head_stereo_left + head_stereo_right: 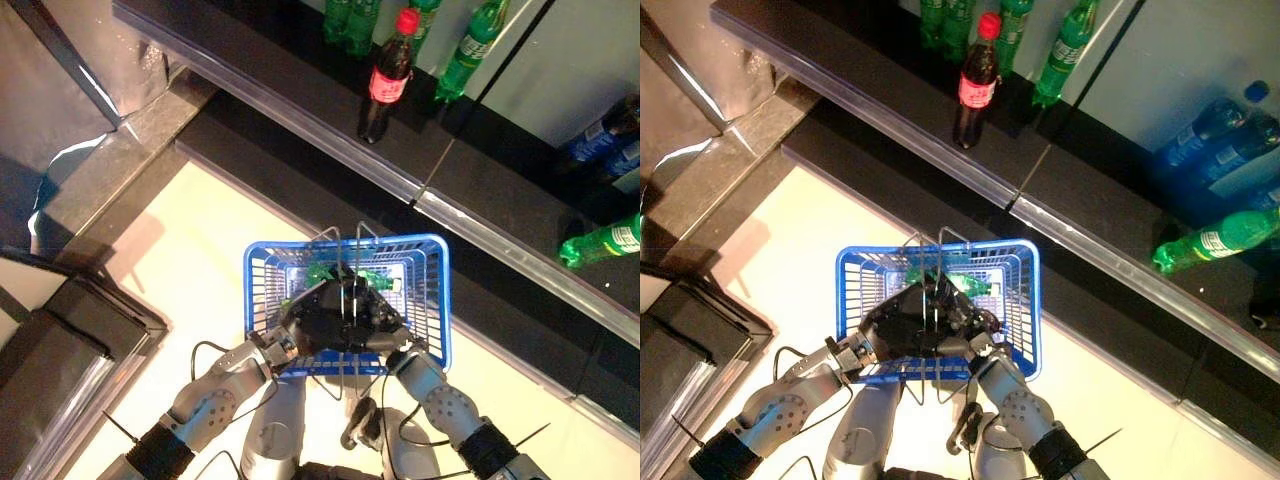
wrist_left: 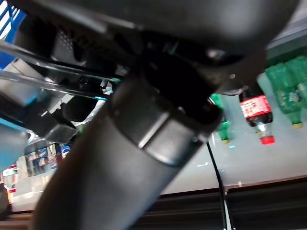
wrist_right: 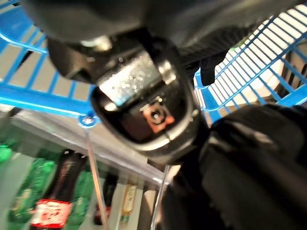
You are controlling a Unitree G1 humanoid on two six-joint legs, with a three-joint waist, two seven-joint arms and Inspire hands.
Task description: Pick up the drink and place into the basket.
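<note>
Both hands, left hand (image 1: 318,318) and right hand (image 1: 372,322), bunch over the blue basket (image 1: 430,300) at lower centre; finger state unclear. Cola bottle (image 1: 387,75) stands upright on the shelf, straight up-frame, roughly equidistant.

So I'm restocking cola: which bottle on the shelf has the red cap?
The dark cola bottle standing at the shelf's front edge; the bottles around it are green or blue.

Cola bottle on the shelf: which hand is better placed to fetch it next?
Right, marginally. The cola bottle stands ahead, slightly to the right of the basket. Both the left hand and right hand sit over the basket, so it is close.
</note>
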